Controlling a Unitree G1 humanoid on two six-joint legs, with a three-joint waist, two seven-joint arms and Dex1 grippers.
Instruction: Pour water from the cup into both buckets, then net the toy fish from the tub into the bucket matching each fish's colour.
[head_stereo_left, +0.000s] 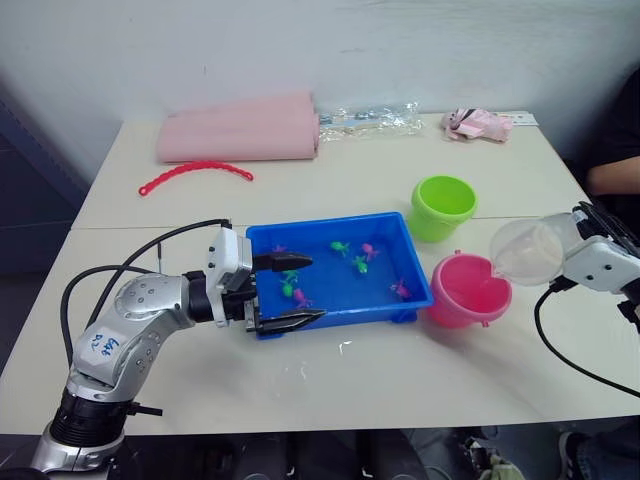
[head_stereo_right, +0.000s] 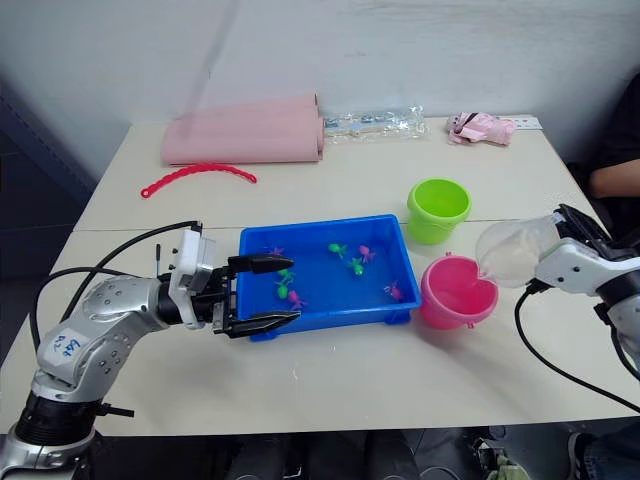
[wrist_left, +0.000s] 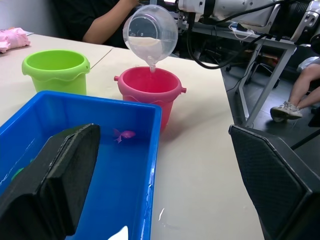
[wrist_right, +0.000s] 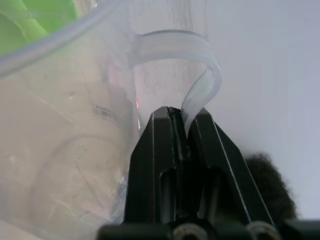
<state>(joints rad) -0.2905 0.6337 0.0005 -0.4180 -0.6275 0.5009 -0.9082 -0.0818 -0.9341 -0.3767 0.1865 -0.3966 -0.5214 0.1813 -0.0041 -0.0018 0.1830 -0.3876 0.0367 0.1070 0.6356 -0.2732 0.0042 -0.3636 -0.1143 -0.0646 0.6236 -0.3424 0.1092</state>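
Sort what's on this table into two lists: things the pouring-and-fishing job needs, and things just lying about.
Job:
clear cup, tilted over the pink bucket
green bucket
blue tub
toy fish in the tub

Lying about:
pink roll
red beaded strip
clear plastic wrapper
pink plush toy

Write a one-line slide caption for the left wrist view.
Tilted clear cup streams water into the pink bucket beside the blue tub.

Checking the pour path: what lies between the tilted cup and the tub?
The pink bucket, under the cup and beside the tub, in the left eye view.
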